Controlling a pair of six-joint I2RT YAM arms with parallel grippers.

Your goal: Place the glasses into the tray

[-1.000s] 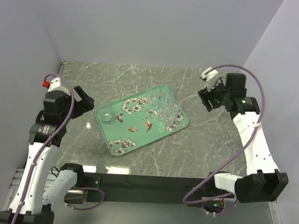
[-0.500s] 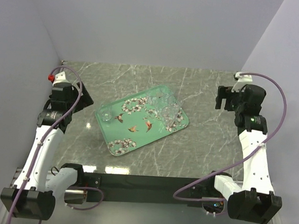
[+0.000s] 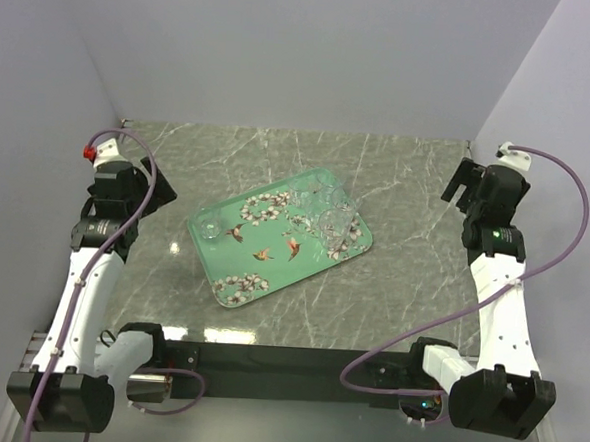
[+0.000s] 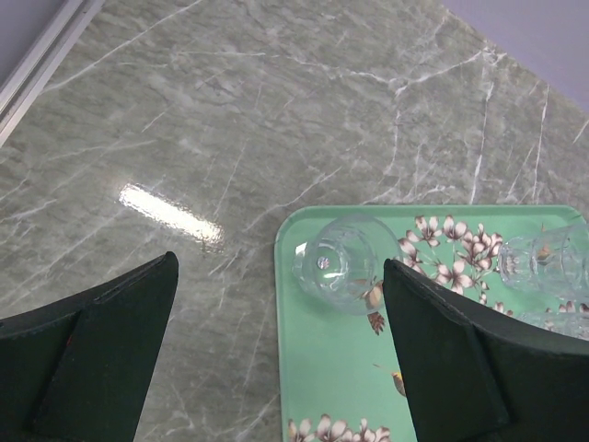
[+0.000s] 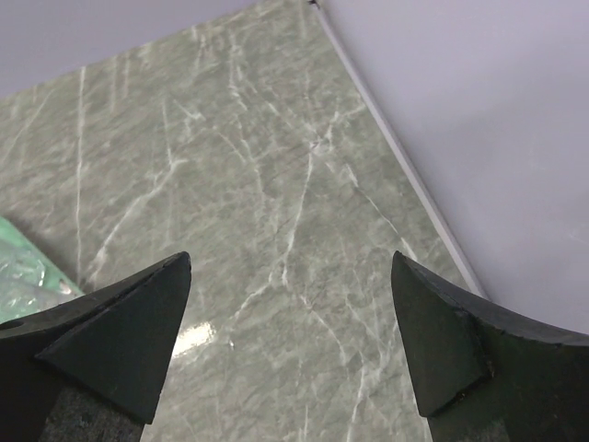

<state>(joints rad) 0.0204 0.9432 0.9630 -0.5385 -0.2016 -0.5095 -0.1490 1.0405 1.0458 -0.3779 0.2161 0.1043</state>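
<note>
Tray (image 3: 274, 232) lies slantwise mid-table in my overhead view, with the glasses (image 3: 333, 221) all inside it: most are clustered at its far right end, and a lone glass (image 3: 208, 226) stands at the left corner. The left gripper (image 3: 163, 189) and right gripper (image 3: 460, 181) hang well apart from it. Left wrist view: fingers (image 4: 92, 350) spread wide and empty, the lone glass framed between them. Right wrist view: fingers parted, holding nothing, over the marble table (image 5: 276, 184), with a sliver of tray at the left.

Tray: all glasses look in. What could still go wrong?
1. One glass sits right by the tray corner rim; a bump from the open left hand could knock it out.
2. The other glasses crowd the far corner; moving the tray may clink or topple them.
</note>
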